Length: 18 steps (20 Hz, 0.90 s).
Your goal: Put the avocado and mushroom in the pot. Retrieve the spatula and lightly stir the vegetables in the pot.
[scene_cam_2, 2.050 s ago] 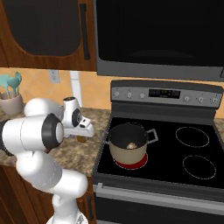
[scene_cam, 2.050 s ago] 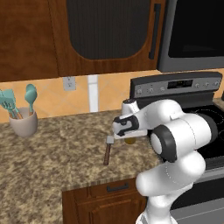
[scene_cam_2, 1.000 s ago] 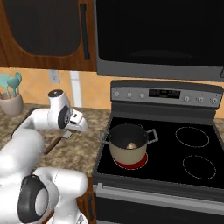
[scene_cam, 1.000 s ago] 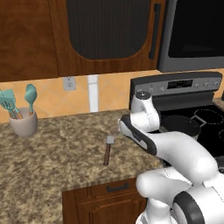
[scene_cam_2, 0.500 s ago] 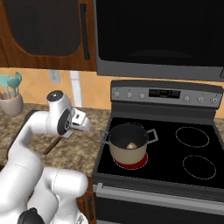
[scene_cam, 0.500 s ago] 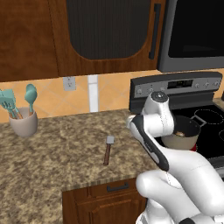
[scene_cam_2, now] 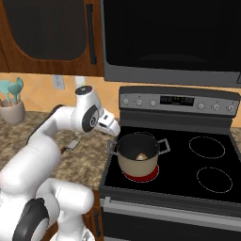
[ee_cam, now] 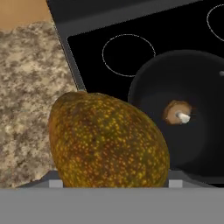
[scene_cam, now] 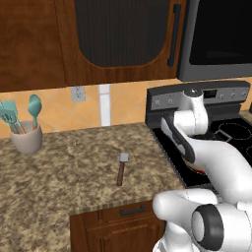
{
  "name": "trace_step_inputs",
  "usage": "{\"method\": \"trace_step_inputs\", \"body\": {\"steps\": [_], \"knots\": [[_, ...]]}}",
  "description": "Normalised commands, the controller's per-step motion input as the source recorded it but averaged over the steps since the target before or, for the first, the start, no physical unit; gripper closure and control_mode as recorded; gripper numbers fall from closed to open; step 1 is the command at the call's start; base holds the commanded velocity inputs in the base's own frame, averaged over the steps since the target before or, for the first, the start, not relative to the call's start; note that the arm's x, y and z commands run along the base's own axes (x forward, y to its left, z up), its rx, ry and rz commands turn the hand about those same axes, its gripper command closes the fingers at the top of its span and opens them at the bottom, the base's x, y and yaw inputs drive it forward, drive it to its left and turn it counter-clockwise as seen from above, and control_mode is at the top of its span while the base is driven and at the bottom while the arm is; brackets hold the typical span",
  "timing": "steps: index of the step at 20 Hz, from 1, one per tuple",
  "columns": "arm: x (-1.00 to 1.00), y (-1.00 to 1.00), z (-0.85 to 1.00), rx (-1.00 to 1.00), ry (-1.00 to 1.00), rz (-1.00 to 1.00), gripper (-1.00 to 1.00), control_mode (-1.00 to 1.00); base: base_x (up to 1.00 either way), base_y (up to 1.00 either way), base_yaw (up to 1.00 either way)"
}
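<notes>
Avocado (ee_cam: pixel 108 140) sat clenched in the fingers just beside the pot (scene_cam_2: pixel 137 157), where the mushroom (ee_cam: pixel 176 112) lay; the spatula (scene_cam: pixel 121 168) rested on the worktop (scene_cam: pixel 64 172).

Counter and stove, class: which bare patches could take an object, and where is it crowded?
Free: the granite counter between the utensil cup and the spatula, and the three unused burners right of and behind the pot. Crowded: the front left burner, where the pot holds the mushroom and the gripper carries the avocado beside its rim.
</notes>
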Motion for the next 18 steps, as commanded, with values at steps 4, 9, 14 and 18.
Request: {"method": "trace_step_inputs", "body": {"steps": [4,9,14,18], "knots": [[0.3,-1.0,-0.43,-0.01,0.07,-0.18,1.0,-1.0,0.0,0.0,0.0],[0.01,-1.0,-0.69,0.0,0.14,-0.1,1.0,-1.0,0.0,0.0,0.0],[0.01,-0.5,-0.46,0.03,0.16,-0.06,1.0,-1.0,0.0,0.0,0.0],[0.05,-0.05,-0.15,0.01,0.17,0.0,1.0,-1.0,0.0,0.0,0.0]]}}
